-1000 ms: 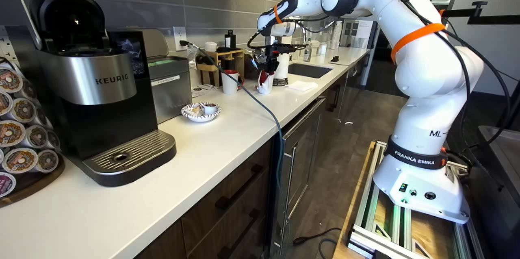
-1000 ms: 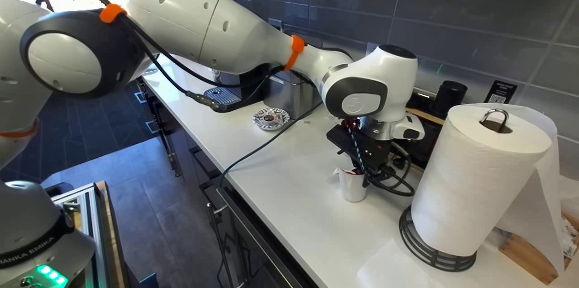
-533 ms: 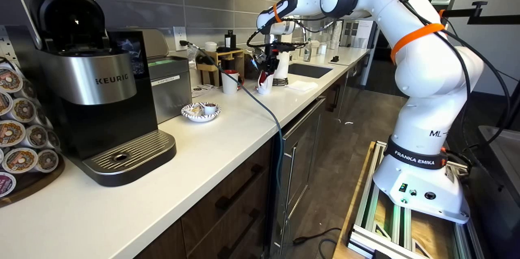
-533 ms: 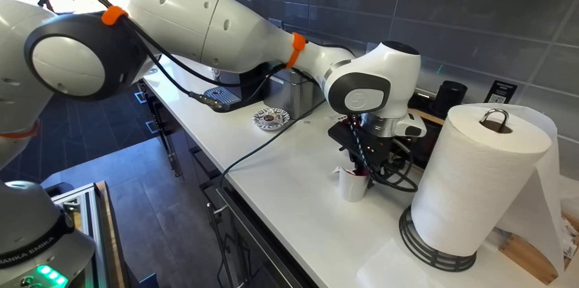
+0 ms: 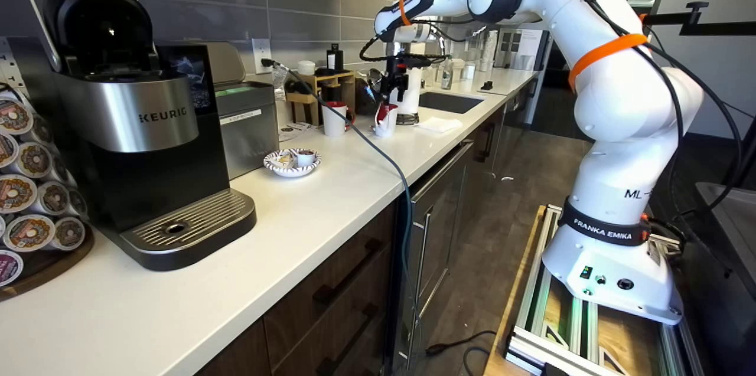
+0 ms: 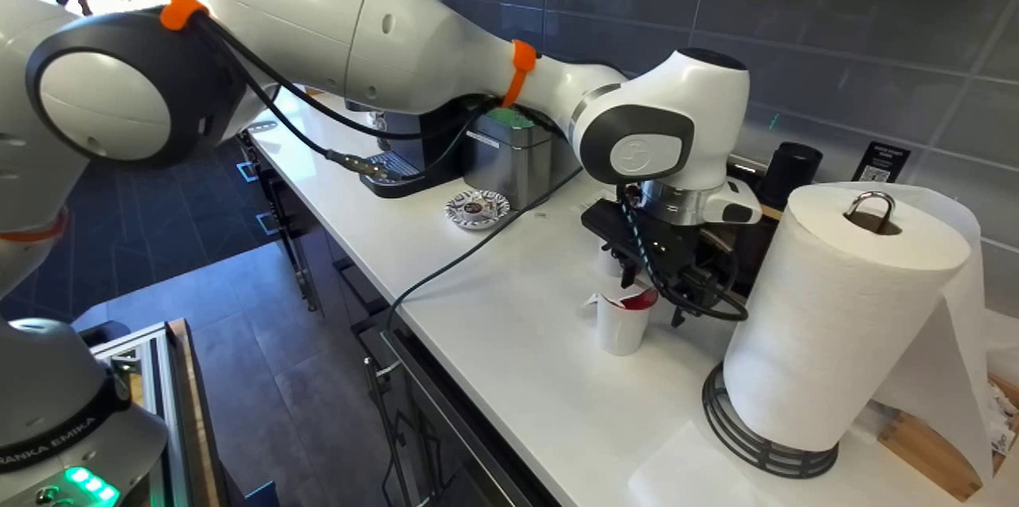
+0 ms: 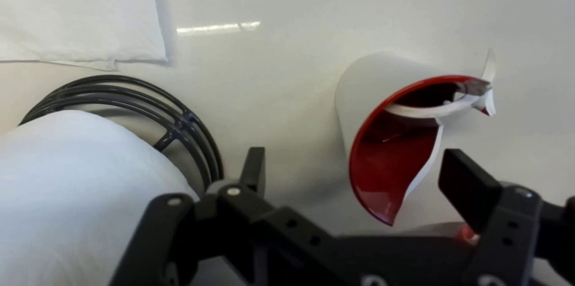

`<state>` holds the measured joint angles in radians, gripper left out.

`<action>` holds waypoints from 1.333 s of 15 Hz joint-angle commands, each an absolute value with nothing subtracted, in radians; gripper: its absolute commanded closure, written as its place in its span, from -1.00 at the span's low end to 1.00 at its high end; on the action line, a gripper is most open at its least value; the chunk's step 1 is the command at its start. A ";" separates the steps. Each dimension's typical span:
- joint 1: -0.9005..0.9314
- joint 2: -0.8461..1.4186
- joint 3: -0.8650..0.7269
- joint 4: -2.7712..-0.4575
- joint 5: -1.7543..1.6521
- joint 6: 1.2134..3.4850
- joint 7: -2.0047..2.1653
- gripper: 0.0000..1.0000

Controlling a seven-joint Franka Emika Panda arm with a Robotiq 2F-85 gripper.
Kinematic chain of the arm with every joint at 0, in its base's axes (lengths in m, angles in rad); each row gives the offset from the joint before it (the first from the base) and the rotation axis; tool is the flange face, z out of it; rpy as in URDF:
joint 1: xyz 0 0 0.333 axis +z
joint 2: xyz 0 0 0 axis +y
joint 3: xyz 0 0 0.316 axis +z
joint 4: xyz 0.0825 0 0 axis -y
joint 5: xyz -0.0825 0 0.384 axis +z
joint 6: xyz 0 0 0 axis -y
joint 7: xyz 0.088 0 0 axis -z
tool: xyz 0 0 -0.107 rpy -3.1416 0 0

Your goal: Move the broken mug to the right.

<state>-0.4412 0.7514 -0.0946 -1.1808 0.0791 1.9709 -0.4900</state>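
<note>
my fingers (image 7: 469, 187) gape wide, empty; the broken mug (image 7: 393, 147), near the paper-towel roll (image 6: 844, 324), could snap if i pinch its jagged rim (one part juts).

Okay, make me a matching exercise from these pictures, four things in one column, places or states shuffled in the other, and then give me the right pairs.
Things
1. broken white mug with a red inside
2. tall white paper-towel roll
3. shallow round dish with a dark-and-white pattern
4. black two-fingered gripper

Places or states
A. bearing a small white cup
B. open, gripping nothing
C. jagged-edged, standing on the glossy white counter
D. on a black wire stand

Pairs: 1-C, 2-D, 3-A, 4-B
</note>
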 commanded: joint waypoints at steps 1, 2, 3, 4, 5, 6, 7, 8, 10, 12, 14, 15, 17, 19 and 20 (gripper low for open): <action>-0.445 0.650 -0.090 -1.294 0.086 1.991 -0.517 -1.00; -0.448 0.619 -0.082 -1.327 0.093 2.000 -0.538 -1.00; -0.447 0.588 -0.078 -1.364 0.096 2.010 -0.556 -1.00; -0.447 0.542 -0.074 -1.422 0.100 2.035 -0.574 -1.00; -0.451 0.505 -0.069 -1.468 0.108 2.053 -0.594 -1.00; -0.453 0.469 -0.067 -1.510 0.114 2.070 -0.608 -1.00; -0.454 0.433 -0.065 -1.553 0.119 2.086 -0.625 -1.00; -0.459 0.393 -0.059 -1.597 0.134 2.096 -0.651 -1.00; -0.457 0.322 -0.057 -1.682 0.191 2.148 -0.714 -1.00; -0.455 0.254 -0.050 -1.771 0.284 2.218 -0.792 -1.00; -0.443 0.184 -0.056 -1.865 0.382 2.299 -0.844 -1.00; -0.435 0.148 -0.067 -1.914 0.428 2.338 -0.838 -1.00; -0.423 0.078 -0.086 -2.013 0.527 2.407 -0.840 -1.00; -0.412 0.008 -0.111 -2.117 0.640 2.487 -0.845 -1.00; -0.404 -0.021 -0.126 -2.170 0.703 2.539 -0.868 -1.00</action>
<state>-0.4329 0.1074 -0.0824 -1.9764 0.5524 2.4195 -0.8164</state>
